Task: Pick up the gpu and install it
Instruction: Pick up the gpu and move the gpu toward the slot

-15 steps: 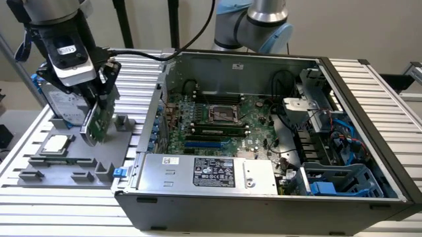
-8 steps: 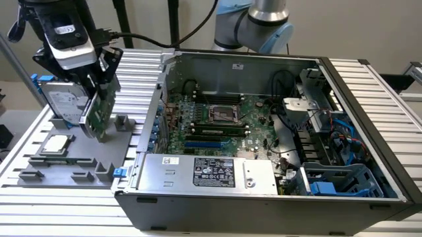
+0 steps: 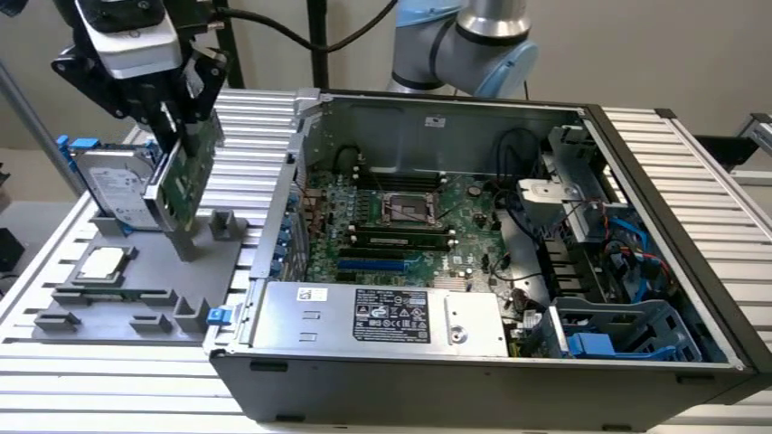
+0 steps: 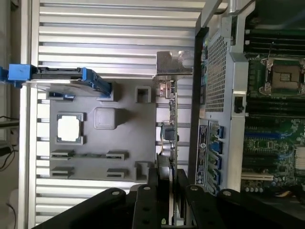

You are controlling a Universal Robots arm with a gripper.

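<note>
Green gpu (image 3: 190,176) clamped in hand (image 3: 181,122), upright over grey tray (image 3: 151,276), beside open computer case (image 3: 483,380).

gpu (image 3: 190,176) over tray (image 3: 145,276) — beside case (image 3: 483,375)

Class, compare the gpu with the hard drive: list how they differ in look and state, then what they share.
The gpu is a thin green board; the hard drive is a thicker silver block with a blue frame. The gpu is gripped by the hand; the hard drive stands untouched in the grey tray. Both stand on edge, side by side, outside the computer case.
</note>
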